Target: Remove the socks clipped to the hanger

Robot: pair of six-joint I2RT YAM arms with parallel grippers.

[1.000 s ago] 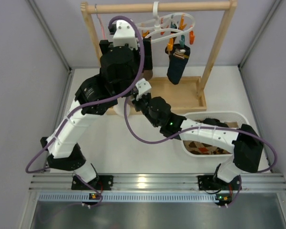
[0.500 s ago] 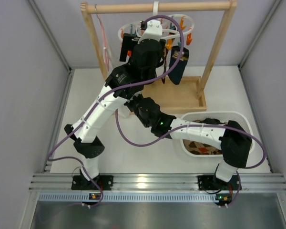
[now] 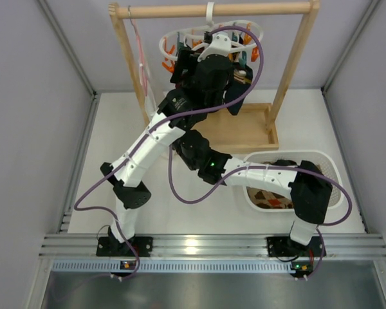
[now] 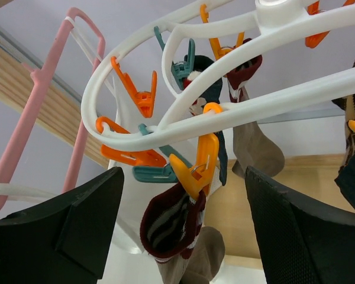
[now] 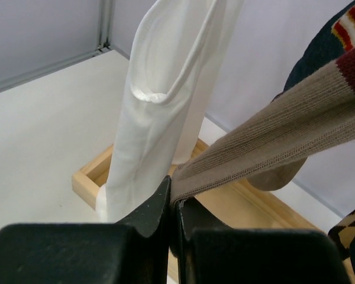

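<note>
The white peg hanger (image 3: 244, 29) hangs from the wooden rail; in the left wrist view its loop (image 4: 183, 112) carries orange and teal pegs. An orange peg (image 4: 195, 165) clips the striped maroon cuff of a taupe sock (image 4: 171, 228). My left gripper (image 4: 183, 177) is open, with a finger on each side of that peg and cuff. My right gripper (image 5: 173, 192) is shut on the lower end of the taupe sock (image 5: 272, 142), which is stretched taut. A second taupe sock (image 4: 254, 148) and a navy sock (image 5: 319, 53) also hang there.
A long white cloth (image 5: 160, 106) hangs left of the gripped sock. A thin pink hanger (image 4: 23, 136) hangs at the rail's left. The wooden rack base (image 3: 244, 132) lies below. A white bin (image 3: 328, 161) holding socks sits at right. Grey walls enclose the table.
My left arm has swung right and down at the peg hanger. My right arm has shifted slightly left beneath it.
</note>
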